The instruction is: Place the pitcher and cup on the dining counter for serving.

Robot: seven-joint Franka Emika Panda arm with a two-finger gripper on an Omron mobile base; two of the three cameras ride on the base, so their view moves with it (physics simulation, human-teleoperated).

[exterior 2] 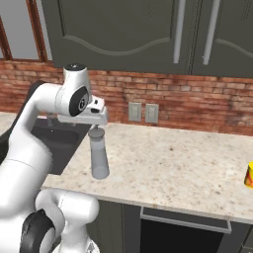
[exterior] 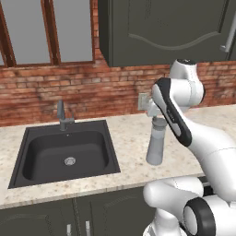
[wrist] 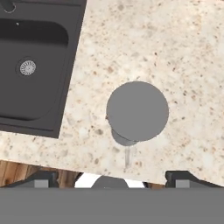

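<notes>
No brand, label or legible writing is visible on any item. The pitcher [exterior: 155, 147] stands upright near the front edge of the worktop [exterior 2: 163, 163], just right of the sink [exterior: 67, 154], its lid [wrist: 137, 111] on, so its contents cannot be seen. The gripper [exterior 2: 97, 118] hangs directly above the lid, jaws spread wide and holding nothing; the finger tips [wrist: 41, 180] sit to either side at the bottom of the hand view. The sink basin holds nothing but its drain [wrist: 27, 67]. The cup [exterior 2: 249, 176] stands at the worktop's right edge, well apart from the pitcher; red marks on it are unreadable. Two outlets [exterior 2: 143, 112] sit on the brick wall behind.
</notes>
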